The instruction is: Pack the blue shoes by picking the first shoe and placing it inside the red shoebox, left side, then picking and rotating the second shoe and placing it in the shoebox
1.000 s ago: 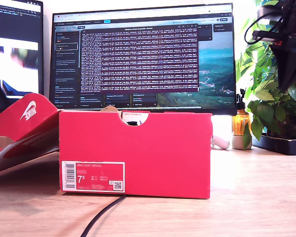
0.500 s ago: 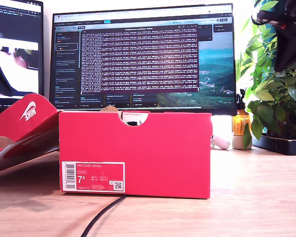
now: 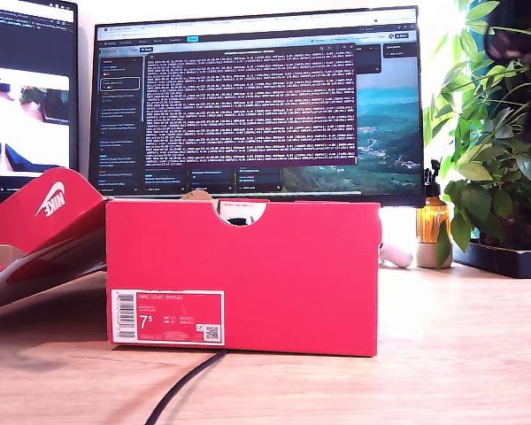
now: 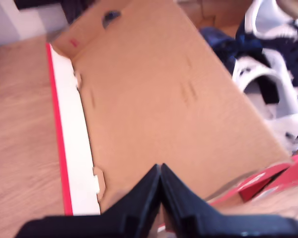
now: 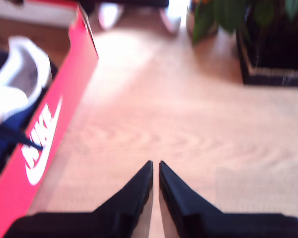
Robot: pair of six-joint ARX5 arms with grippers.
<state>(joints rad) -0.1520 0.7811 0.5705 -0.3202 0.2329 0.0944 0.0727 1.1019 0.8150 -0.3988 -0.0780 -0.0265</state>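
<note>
Navy blue shoes (image 4: 268,74) are lying inside the red shoebox (image 3: 243,274); my first tool (image 4: 160,171) and second tool (image 5: 155,168) are hovering pinched together, empty.

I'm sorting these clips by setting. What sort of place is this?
Probably an office or home desk used as a test bench: a wide monitor full of log text, a second screen, a potted plant, and the red shoebox on a wooden desktop.
</note>
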